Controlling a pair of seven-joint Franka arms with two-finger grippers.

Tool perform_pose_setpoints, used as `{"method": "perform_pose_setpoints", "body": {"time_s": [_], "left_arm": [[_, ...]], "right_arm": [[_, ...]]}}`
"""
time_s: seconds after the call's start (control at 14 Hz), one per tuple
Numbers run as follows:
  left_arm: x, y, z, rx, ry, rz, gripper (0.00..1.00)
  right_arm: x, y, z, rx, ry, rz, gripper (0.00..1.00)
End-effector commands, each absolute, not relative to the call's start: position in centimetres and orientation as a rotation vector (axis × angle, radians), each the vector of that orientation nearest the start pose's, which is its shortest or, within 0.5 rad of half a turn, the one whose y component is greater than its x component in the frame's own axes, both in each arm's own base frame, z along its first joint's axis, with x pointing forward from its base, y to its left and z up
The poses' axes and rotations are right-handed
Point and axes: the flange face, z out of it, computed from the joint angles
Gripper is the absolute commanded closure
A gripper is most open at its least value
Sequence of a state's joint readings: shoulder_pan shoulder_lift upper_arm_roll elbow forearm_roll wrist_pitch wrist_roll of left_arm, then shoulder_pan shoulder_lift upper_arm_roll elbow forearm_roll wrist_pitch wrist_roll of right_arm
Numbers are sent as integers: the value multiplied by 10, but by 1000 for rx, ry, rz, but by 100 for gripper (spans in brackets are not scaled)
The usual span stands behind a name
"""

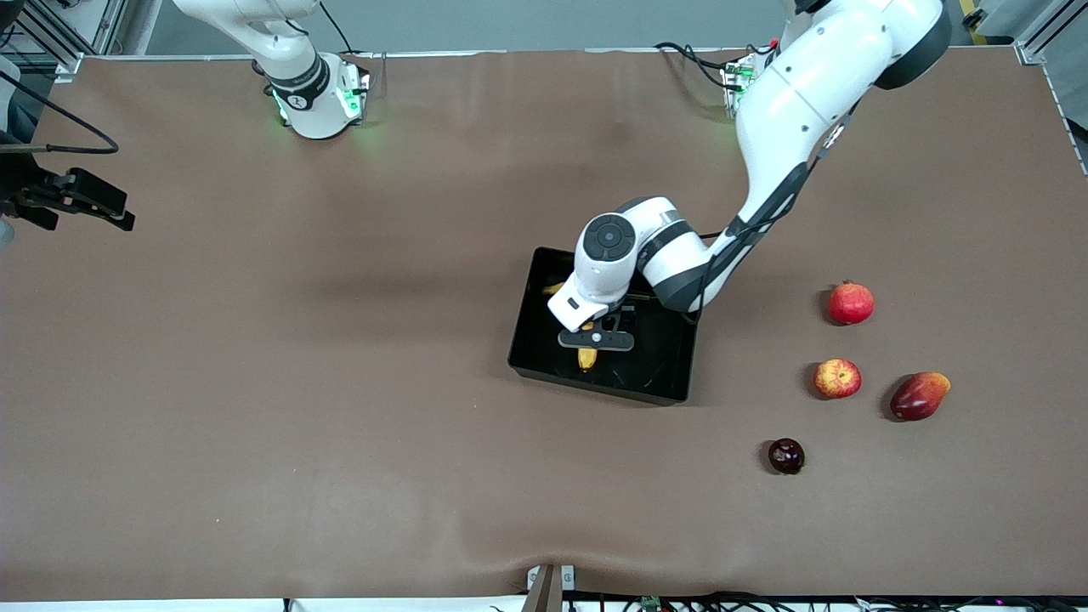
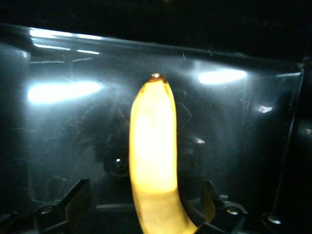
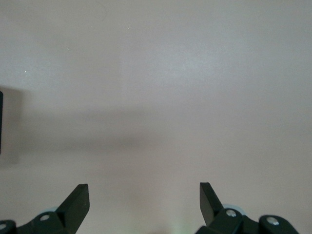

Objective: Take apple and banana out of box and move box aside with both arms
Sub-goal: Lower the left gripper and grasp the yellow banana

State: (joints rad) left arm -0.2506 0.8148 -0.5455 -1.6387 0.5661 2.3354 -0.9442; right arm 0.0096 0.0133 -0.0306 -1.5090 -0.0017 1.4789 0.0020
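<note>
1. Straddling the banana (image 2: 153,161) in the box (image 1: 544,357), the left gripper (image 2: 146,202) stands spread; close squarely at mid-length.
2. Right gripper (image 3: 145,200) waits spread over bare table.
3. Apple (image 1: 837,378) lies outside.

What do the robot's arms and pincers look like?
Both arms are glossy white with rounded shells and black bands at the joints. The left arm has a round dark cap near its wrist and a black cable along it. Green lights glow at the right arm base. Each pincer has two black fingers.
</note>
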Motion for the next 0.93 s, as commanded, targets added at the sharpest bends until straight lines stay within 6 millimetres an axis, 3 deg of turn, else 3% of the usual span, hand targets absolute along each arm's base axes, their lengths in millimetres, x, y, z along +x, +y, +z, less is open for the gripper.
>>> {"method": "perform_pose_setpoints", "body": {"time_s": [0.0,0.14,0.21,0.29,0.5,0.57,0.86], "left_arm": [[516,-461,174,-3176,152,-92,6],[511,-465,162,-3174,168,-101,15],[511,-466,158,-3179,160,-107,26],[509,-468,154,-3189,164,-107,38],[510,-467,154,-3195,154,-114,90],[511,-467,156,-3194,163,-120,100],[526,-457,185,-3175,136,-173,100]], "right_arm": [[549,-13,643,-3134,47,65,0],[549,-13,643,-3134,47,65,0],[549,-13,643,-3134,47,65,0],[549,-13,643,-3134,47,65,0],[549,-13,643,-3134,50,65,0],[549,-14,643,-3134,50,65,0],[549,-14,643,-3134,50,65,0]]}}
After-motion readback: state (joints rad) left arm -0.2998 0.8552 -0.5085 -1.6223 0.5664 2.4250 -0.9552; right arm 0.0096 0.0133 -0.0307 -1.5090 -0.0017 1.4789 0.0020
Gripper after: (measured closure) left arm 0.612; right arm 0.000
